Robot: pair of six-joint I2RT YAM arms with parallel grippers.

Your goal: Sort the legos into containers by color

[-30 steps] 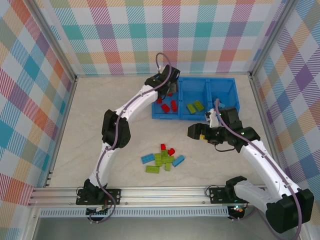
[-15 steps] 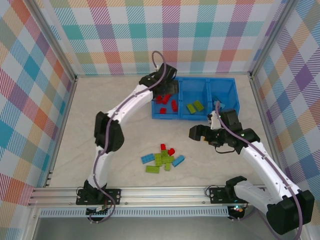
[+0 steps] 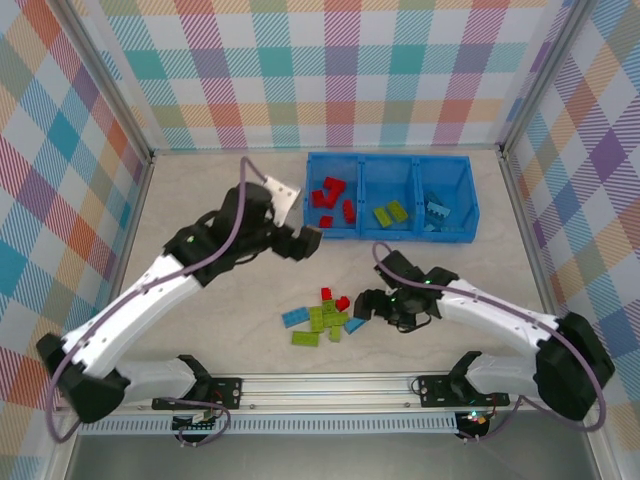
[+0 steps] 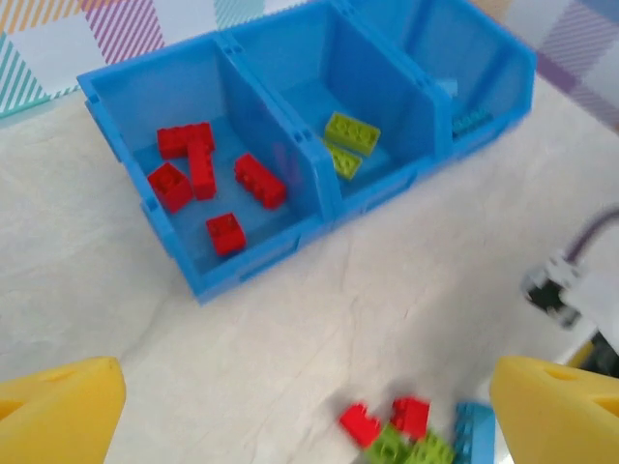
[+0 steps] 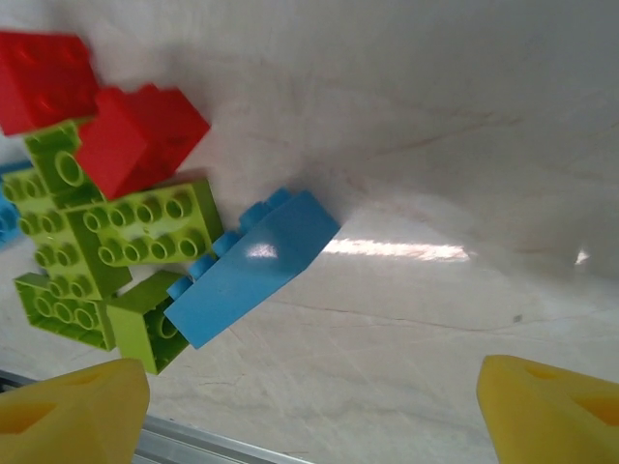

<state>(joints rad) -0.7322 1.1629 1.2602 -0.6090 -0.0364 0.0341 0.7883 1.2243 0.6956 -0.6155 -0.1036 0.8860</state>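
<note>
Hovering at loose pile point(image 3: 325, 318) on surface point(image 3: 500, 260), right claw point(image 5: 309, 406) gaped empty over light blue lego point(image 5: 253, 266); left claw point(image 4: 309, 401) also gaped empty. Next move needed: close on it, carry to tray's right compartment point(image 3: 452, 185)

blue lego point(image 5: 253, 269): tipped on edge, touching the green legos
green legos point(image 5: 126, 232): mostly flat, some studs up, left
red legos point(image 5: 135, 130): two, upper left
right gripper point(image 5: 309, 416): yellow fingertips point(image 5: 68, 406) spread wide

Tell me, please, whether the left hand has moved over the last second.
Yes. The left hand has drawn back from above the blue tray's left compartment toward the near side. It is now over the table, off the tray's near-left corner.
</note>
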